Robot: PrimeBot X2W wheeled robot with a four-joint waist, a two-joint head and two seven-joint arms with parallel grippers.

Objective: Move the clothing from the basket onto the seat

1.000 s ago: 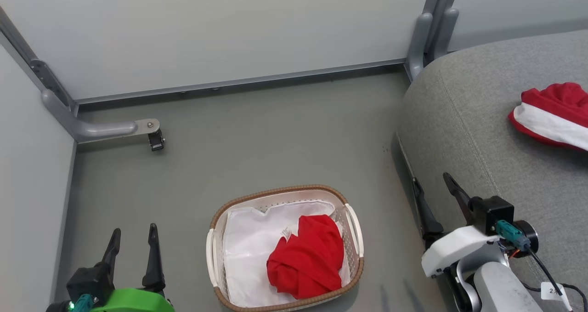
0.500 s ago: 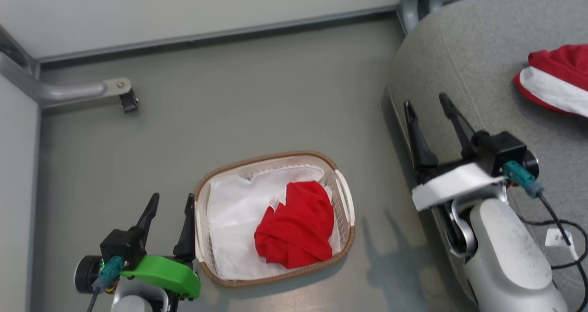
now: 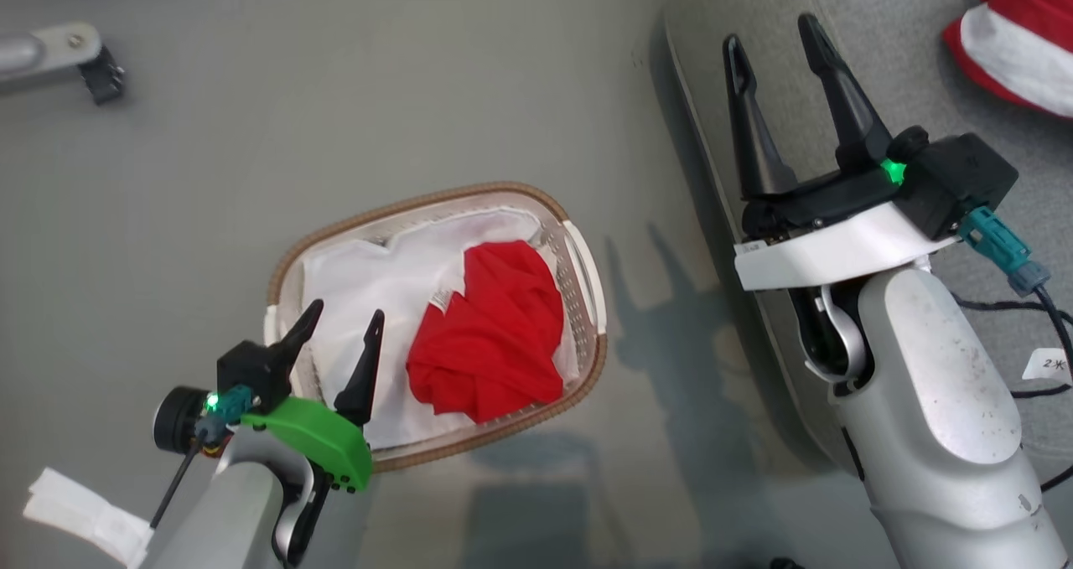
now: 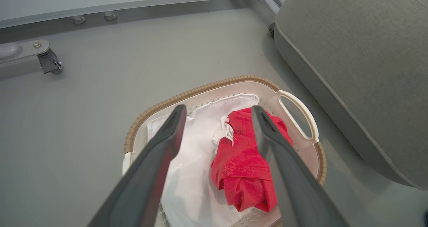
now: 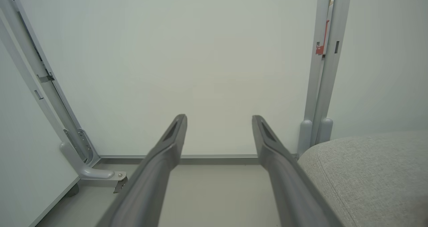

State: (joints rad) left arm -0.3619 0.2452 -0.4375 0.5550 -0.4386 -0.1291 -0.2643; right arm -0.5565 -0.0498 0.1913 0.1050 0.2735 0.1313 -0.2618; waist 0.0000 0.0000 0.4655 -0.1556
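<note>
On the grey floor stands the white basket [image 3: 436,196] with its brown woven rim. A plain red garment [image 3: 490,334] lies crumpled in its right half on the white liner [image 3: 360,276]. My left gripper [image 3: 346,313] hangs open over the basket's near-left part, with nothing between its fingers. The left wrist view looks between the left gripper [image 4: 218,108] fingers at the red garment [image 4: 244,166] and its white label. A red and white garment [image 3: 1018,41] lies on the grey seat [image 3: 922,66]. My right gripper [image 3: 771,33] stands open and empty over the seat's left edge.
A grey bracket with a black caster [image 3: 75,54] sits on the floor at the far left. Pale wall panels with grey posts [image 5: 321,86] stand behind. A black cable and a white tag [image 3: 1044,364] hang by my right arm. The seat's side [image 4: 351,53] rises close to the basket's right.
The head camera has tilted down, so the whole picture has shifted. My left gripper has moved from beside the basket to over its near-left part. The right gripper has stayed open at the seat's edge.
</note>
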